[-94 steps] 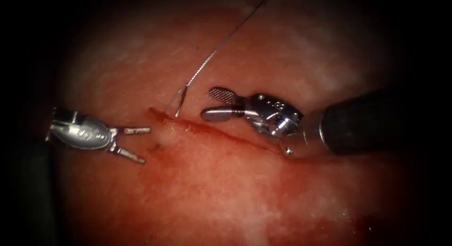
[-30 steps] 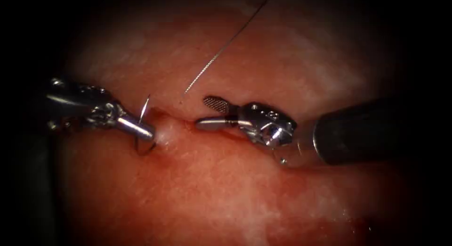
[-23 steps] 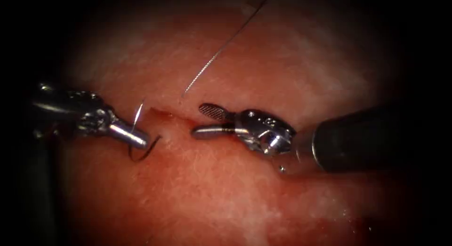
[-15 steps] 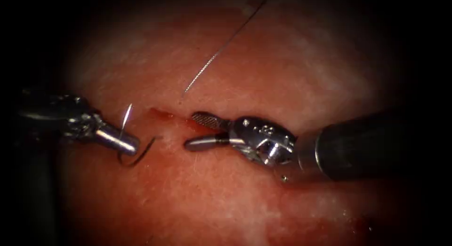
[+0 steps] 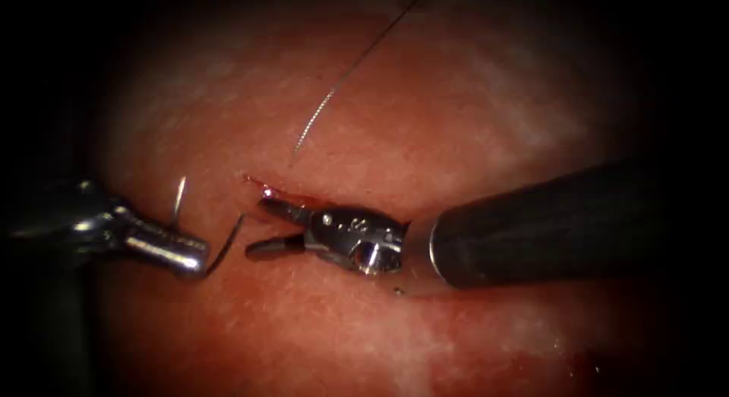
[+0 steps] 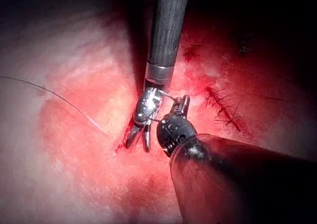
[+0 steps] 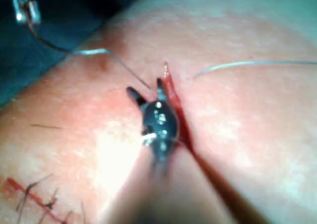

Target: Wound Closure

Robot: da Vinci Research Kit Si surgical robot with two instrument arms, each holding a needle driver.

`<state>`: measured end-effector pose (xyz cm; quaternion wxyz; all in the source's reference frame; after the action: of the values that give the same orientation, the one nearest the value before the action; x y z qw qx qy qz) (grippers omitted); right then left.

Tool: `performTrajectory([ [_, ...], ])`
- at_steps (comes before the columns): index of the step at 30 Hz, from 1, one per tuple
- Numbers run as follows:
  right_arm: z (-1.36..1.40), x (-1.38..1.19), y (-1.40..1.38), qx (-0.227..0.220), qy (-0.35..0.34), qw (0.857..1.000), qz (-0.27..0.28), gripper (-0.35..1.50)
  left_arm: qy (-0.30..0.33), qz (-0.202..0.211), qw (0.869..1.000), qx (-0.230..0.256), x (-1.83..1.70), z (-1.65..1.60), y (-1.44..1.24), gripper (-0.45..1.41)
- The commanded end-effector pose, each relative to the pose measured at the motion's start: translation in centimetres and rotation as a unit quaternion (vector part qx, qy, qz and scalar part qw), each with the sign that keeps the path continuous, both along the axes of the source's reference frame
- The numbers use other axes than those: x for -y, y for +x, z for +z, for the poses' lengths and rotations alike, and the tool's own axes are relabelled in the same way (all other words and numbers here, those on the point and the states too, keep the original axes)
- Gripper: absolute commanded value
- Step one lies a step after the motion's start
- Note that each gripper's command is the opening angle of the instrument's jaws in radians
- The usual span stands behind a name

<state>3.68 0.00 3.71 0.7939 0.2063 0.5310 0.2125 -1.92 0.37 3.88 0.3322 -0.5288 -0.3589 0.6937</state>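
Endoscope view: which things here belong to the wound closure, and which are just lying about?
In the job:
- left tool, shut on the needle mid-curve, clear of the tissue
- right tool, open, holding nothing
- cut
- thread

Lying about:
- nothing

The moist, pink-red slab of pork-belly tissue (image 5: 425, 321) is carrying everything here. A narrow dark-red cut (image 5: 292, 195) is running across its surface, with glossy red fluid (image 5: 267, 189) lying along the cut's left end. A thin pale thread (image 5: 334, 86) is trailing over the upper surface, its end sitting just above the cut. In the left wrist view, dark stitched lines (image 6: 223, 107) are lying on the tissue well apart from the open cut.
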Motion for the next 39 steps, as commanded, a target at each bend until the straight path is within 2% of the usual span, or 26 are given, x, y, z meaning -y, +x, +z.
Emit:
performTrajectory([
  [1, 0.05, 0.12, 0.05, 0.0, 0.002, 1.0, -0.001, 0.91, 0.002, 0.002, 1.0, 0.001, 0.12, 0.04, -0.04, -0.45],
  [4, 0.09, 0.14, 0.05, 0.008, 0.001, 1.0, -0.005, 0.89, -0.063, -0.005, 0.998, 0.004, 0.09, -0.07, -0.03, -0.45],
  [5, 0.1, 0.16, 0.05, 0.009, 0.0, 1.0, -0.006, 0.88, -0.103, -0.01, 0.995, 0.004, 0.06, -0.14, -0.02, -0.45],
  [7, 0.09, 0.16, 0.06, 0.01, 0.0, 1.0, -0.005, 0.78, -0.129, -0.017, 0.992, 0.006, 0.04, -0.23, -0.01, -0.45],
  [8, 0.07, 0.16, 0.07, 0.008, 0.002, 1.0, -0.006, 0.61, -0.136, -0.02, 0.99, 0.005, 0.04, -0.27, -0.01, -0.45],
  [9, 0.07, 0.16, 0.07, 0.008, 0.002, 1.0, -0.006, 0.61, -0.136, -0.02, 0.99, 0.005, 0.04, -0.27, -0.01, -0.45],
  [10, 0.03, 0.16, 0.08, 0.008, 0.003, 1.0, -0.006, 0.22, -0.142, -0.019, 0.99, 0.004, 0.05, -0.29, -0.02, -0.45],
  [11, 0.03, 0.16, 0.08, 0.008, 0.003, 1.0, -0.006, 0.22, -0.142, -0.019, 0.99, 0.004, 0.05, -0.29, -0.02, -0.45],
  [13, -0.01, 0.17, 0.1, 0.008, 0.005, 1.0, -0.006, -0.35, -0.147, -0.019, 0.989, 0.003, 0.06, -0.31, -0.03, -0.45],
  [22, -0.3, 0.13, 0.09, 0.005, 0.012, 1.0, -0.01, -0.35, -0.168, -0.028, 0.985, 0.007, 0.13, -0.4, -0.01, -0.45],
  [25, -0.57, 0.34, 0.04, 0.0, 0.017, 1.0, -0.019, -0.35, -0.189, -0.051, 0.981, 0.002, 0.11, -0.36, 0.09, -0.45],
  [27, -0.63, 0.39, 0.03, 0.0, 0.019, 1.0, -0.022, -0.35, -0.193, -0.054, 0.98, -0.005, 0.1, -0.33, 0.11, -0.45],
  [30, -1.03, 0.56, 0.0, -0.008, 0.023, 0.999, -0.032, -0.35, -0.205, -0.068, 0.976, -0.036, 0.07, -0.11, 0.18, -0.45],
  [36, -1.63, 0.64, 0.09, -0.027, 0.003, 0.998, -0.052, -0.35, -0.21, -0.078, 0.973, -0.062, 0.05, 0.08, 0.28, -0.45],
  [37, -1.69, 0.59, 0.11, -0.022, -0.014, 0.998, -0.048, -0.21, -0.215, -0.082, 0.971, -0.065, 0.04, 0.08, 0.3, -0.45],
  [38, -1.7, 0.55, 0.12, -0.017, -0.03, 0.998, -0.044, 0.19, -0.218, -0.085, 0.97, -0.066, 0.03, 0.08, 0.32, -0.45],
  [39, -1.7, 0.55, 0.12, -0.017, -0.03, 0.998, -0.044, 0.19, -0.218, -0.085, 0.97, -0.066, 0.03, 0.08, 0.32, -0.45],
])
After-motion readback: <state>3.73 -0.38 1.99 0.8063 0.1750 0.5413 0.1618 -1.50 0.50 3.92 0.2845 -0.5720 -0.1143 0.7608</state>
